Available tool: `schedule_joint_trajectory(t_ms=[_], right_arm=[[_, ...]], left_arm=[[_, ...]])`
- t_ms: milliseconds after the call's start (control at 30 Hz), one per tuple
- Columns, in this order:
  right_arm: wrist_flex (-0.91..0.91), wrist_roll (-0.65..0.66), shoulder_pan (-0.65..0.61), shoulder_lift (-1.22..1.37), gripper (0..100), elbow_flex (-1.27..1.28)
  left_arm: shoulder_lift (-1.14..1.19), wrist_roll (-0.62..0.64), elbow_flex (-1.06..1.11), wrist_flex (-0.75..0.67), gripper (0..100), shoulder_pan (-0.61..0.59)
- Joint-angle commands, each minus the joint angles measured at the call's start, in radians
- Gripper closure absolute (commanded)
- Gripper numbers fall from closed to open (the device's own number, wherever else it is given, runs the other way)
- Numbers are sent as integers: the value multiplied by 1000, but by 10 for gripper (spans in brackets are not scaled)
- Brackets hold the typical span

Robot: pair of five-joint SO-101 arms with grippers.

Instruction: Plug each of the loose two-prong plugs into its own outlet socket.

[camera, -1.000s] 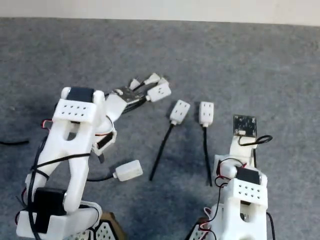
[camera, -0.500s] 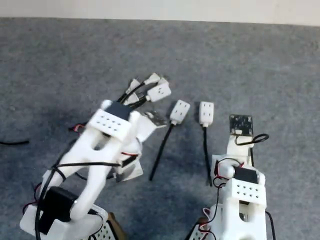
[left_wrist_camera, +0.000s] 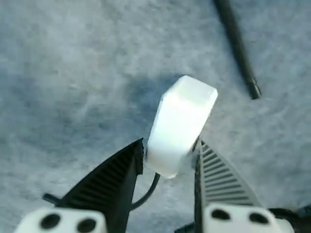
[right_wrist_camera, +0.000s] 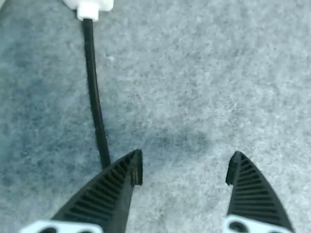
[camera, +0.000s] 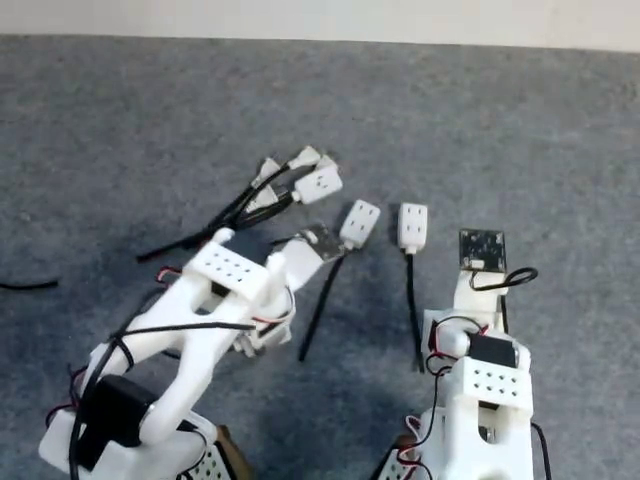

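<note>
A white block on a black cable (left_wrist_camera: 181, 116) lies on the grey carpet, and my left gripper (left_wrist_camera: 168, 145) is shut on it with one finger against each side. From above, the left arm (camera: 230, 270) covers most of that block (camera: 272, 338). Two white sockets (camera: 360, 222) (camera: 412, 225) lie side by side at the middle, each with a black cable trailing toward me. A bunch of white plugs and a socket (camera: 318, 183) lies farther back. My right gripper (right_wrist_camera: 184, 165) hangs open over bare carpet beside the cable (right_wrist_camera: 95, 97) of the nearer socket.
The loose end of a black cable (left_wrist_camera: 238, 48) lies just beyond the held block. The right arm (camera: 485, 360) stands at the front right. Bare carpet stretches to the right and far back. A stray black wire (camera: 25, 286) lies at the left edge.
The left arm swung away from the bunch at the back, came forward and to the right, and dropped over the white block. The right arm barely moved.
</note>
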Motion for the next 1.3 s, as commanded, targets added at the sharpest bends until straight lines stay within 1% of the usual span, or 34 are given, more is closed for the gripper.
schedule_joint_trajectory(t_ms=[0,133,267,367,467,567,633,733,800,900,1000,1133,1267], right_arm=[[-18,15,-8,-21,727,-5],[-18,15,-8,-21,727,-5],[-18,15,-8,-21,727,-5],[-18,15,-8,-21,727,-5],[-18,15,-8,-21,727,-5],[-18,15,-8,-19,727,-5],[-18,15,-8,-19,727,-5],[-18,15,-8,-19,727,-5],[-18,15,-8,-19,727,-5],[-18,15,-8,-19,727,-5],[-18,15,-8,-19,727,-5],[-18,15,-8,-19,727,-5],[-18,15,-8,-19,727,-5]], left_arm=[[-22,-48,-79,9,832,-65],[-22,-84,-162,74,832,-127],[-22,-84,-214,77,832,-180],[-8,-81,-200,77,832,-189],[64,-77,-191,58,832,-191],[148,-37,-202,21,832,-197],[166,-21,-226,23,832,-194],[163,-20,-288,89,832,-194],[147,6,-348,150,832,-196],[96,25,-397,236,832,-183],[41,28,-358,293,832,-131],[-19,106,-226,296,832,-39],[-93,112,-130,261,832,41]])
